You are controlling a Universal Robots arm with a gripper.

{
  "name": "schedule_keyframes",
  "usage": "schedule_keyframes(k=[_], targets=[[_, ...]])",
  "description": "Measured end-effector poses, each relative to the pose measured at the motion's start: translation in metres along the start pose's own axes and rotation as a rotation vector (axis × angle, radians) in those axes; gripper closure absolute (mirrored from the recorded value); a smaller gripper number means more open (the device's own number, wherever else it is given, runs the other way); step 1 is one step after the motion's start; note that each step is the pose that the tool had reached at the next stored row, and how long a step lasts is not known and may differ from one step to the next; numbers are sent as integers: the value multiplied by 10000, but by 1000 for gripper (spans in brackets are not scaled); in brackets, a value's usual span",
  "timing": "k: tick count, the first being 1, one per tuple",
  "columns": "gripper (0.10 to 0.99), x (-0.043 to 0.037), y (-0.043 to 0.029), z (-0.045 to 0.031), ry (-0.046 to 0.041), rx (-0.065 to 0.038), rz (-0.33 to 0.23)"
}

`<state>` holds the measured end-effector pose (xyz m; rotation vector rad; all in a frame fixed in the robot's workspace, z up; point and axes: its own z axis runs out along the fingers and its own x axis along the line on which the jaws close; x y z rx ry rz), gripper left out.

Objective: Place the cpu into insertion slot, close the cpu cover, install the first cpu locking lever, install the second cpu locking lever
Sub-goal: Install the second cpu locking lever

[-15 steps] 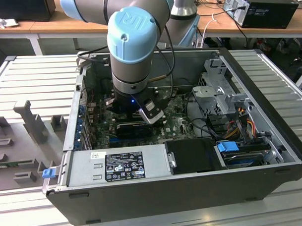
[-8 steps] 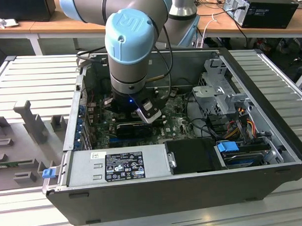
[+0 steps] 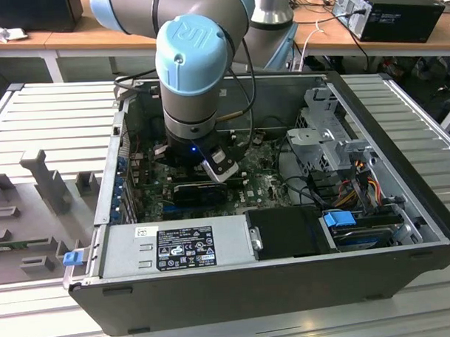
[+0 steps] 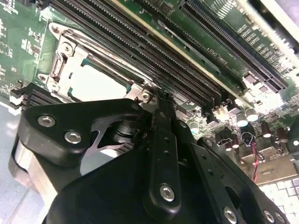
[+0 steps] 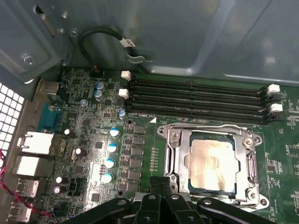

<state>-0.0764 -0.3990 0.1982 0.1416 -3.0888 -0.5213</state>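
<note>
The cpu lies flat in the socket on the green board, its dull silver top showing through the window of the cpu cover. The cover lies down over the chip, and the insertion slot is hidden beneath both. My gripper is shut, its black fingers pressed together with nothing between them. Its tip sits at the socket's edge, close to a corner screw. I cannot tell how the locking levers stand. In the exterior view the arm's wrist reaches down into the open computer case.
Long black memory slots run beside the socket. Blue-topped capacitors and rear ports stand on the board near the case wall. A power supply and drive cage crowd the case.
</note>
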Motion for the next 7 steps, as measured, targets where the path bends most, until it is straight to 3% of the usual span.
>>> schedule_keyframes(k=[7], targets=[[980, -3, 119, -336, 5, -2, 4]])
